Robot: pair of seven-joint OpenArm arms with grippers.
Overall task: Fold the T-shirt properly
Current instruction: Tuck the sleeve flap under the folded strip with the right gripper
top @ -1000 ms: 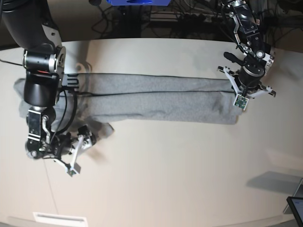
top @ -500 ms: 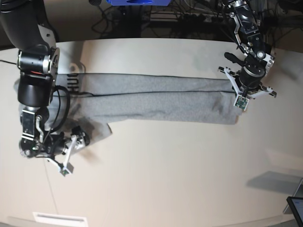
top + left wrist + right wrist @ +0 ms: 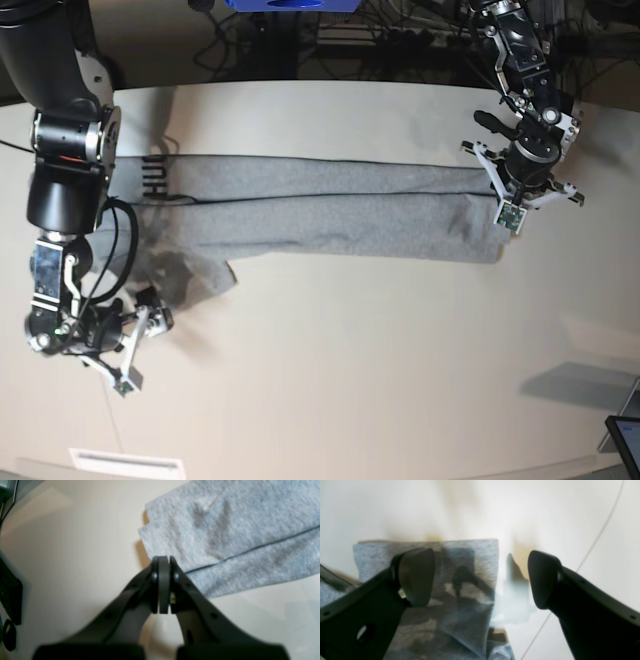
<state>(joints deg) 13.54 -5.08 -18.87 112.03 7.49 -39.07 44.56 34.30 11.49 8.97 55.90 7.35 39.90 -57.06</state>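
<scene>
Right arm has dropped further toward the near-left part of the counter (image 3: 350,380) compared with a second ago, so its pincer (image 3: 135,345) now straddles the sleeve's edge; left arm hasn't shifted. T-shirt (image 3: 320,210) lies as a long folded grey band across the far half of the counter, one lengthwise fold line running down it, a strip of black lettering (image 3: 153,178) showing at its left end and a sleeve flap (image 3: 190,275) sticking out toward the near side. Right pincer (image 3: 480,580) is spread wide, nothing between the fingers; right wrist view shows one fingertip over a squared-off piece of grey cloth (image 3: 460,580) and the other over bare counter, whether either touches is unclear. Left pincer (image 3: 163,562) is pressed together, empty, tips right at the shirt's end edge (image 3: 175,547) where the two layers meet; contact with the cloth can't be confirmed. In the base view that pincer (image 3: 508,205) sits over the right end of the band. Clutter: thin cable (image 3: 595,542) lying on the counter by the right pincer, black cables and a blue object (image 3: 290,5) behind the far edge, a white label (image 3: 125,463) at the near-left edge, corner of a dark screen (image 3: 627,440) at lower right. Right arm's own links cover the shirt's left end.
</scene>
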